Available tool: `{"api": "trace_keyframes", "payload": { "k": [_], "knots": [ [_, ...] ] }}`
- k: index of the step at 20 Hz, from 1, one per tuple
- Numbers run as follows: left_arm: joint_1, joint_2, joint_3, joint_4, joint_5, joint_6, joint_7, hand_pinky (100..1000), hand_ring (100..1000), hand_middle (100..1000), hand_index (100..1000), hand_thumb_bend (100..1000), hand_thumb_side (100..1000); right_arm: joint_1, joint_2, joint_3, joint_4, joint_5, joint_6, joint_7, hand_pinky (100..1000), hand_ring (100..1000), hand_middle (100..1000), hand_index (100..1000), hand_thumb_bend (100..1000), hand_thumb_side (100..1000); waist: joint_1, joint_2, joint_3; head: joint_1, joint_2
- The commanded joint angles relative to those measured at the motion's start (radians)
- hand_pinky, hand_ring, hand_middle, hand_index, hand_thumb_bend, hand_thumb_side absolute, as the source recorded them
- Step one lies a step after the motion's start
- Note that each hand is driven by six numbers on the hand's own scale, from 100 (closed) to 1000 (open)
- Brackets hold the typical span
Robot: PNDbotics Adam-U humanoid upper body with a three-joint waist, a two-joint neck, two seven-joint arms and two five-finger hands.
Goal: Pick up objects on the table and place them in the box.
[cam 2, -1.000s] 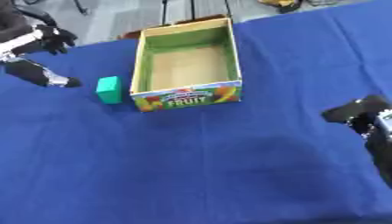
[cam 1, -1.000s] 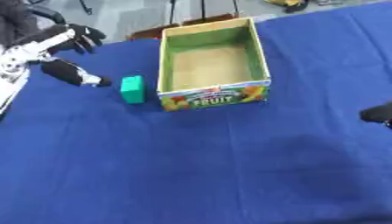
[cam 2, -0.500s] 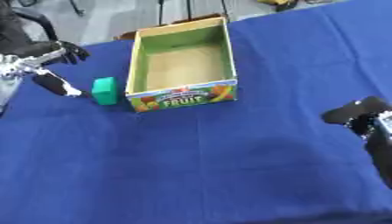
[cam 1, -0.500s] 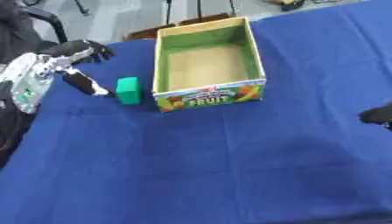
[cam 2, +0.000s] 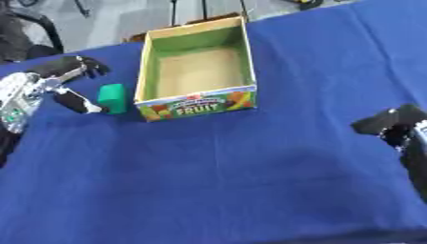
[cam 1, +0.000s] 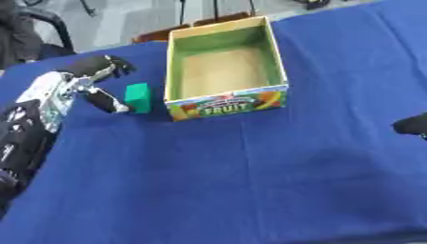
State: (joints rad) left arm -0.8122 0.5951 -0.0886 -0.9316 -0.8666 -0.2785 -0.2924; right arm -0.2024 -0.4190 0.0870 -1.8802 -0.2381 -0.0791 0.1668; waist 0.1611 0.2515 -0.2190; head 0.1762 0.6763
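green block (cam 1: 137, 97) just beside box (cam 1: 227, 102)

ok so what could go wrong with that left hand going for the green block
The green block stands right beside the box wall, so fingers closing round it may catch the cardboard and shove the box. The left hand comes in from the side with its thumb low; it could tip the block over instead of gripping it.

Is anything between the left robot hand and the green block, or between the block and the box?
Nothing visible. The left robot hand is open right beside the green block, with only blue cloth between. The block stands next to the box; only the box's own left wall must be cleared.
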Motion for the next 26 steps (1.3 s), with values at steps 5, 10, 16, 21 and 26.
{"api": "trace_keyframes", "payload": {
  "k": [5, 10, 16, 21, 26],
  "knots": [
    [-0.022, 0.003, -0.001, -0.006, 0.024, -0.001, -0.039, 735, 684, 702, 868, 575, 279, -0.011, -0.02, -0.003, -0.015, 0.003, -0.003, 0.003, 746, 687, 512, 547, 100, 887, -0.006, -0.012, -0.008, 0.005, -0.001],
    [-0.016, -0.009, -0.007, -0.005, 0.019, -0.002, -0.052, 700, 649, 657, 828, 567, 278, -0.013, -0.019, -0.003, -0.015, 0.005, -0.003, 0.003, 746, 688, 512, 547, 100, 888, -0.004, -0.008, -0.014, 0.005, -0.002],
    [-0.008, -0.016, -0.009, 0.001, -0.012, 0.006, -0.048, 565, 521, 538, 703, 540, 241, -0.014, -0.018, -0.003, -0.015, 0.006, -0.003, 0.004, 746, 688, 512, 547, 100, 891, -0.001, -0.005, -0.015, 0.003, -0.004],
    [-0.003, -0.019, -0.006, 0.004, -0.024, 0.018, -0.021, 359, 352, 368, 514, 487, 191, -0.014, -0.017, -0.004, -0.014, 0.007, -0.002, 0.003, 747, 688, 512, 547, 100, 892, 0.0, -0.005, -0.015, 0.001, -0.004],
    [-0.001, -0.023, 0.0, 0.006, -0.004, 0.036, 0.055, 145, 158, 166, 315, 511, 157, -0.013, -0.016, -0.005, -0.013, 0.007, -0.002, 0.003, 747, 688, 512, 547, 100, 890, -0.001, -0.007, -0.016, -0.001, -0.004]
  ]
}}
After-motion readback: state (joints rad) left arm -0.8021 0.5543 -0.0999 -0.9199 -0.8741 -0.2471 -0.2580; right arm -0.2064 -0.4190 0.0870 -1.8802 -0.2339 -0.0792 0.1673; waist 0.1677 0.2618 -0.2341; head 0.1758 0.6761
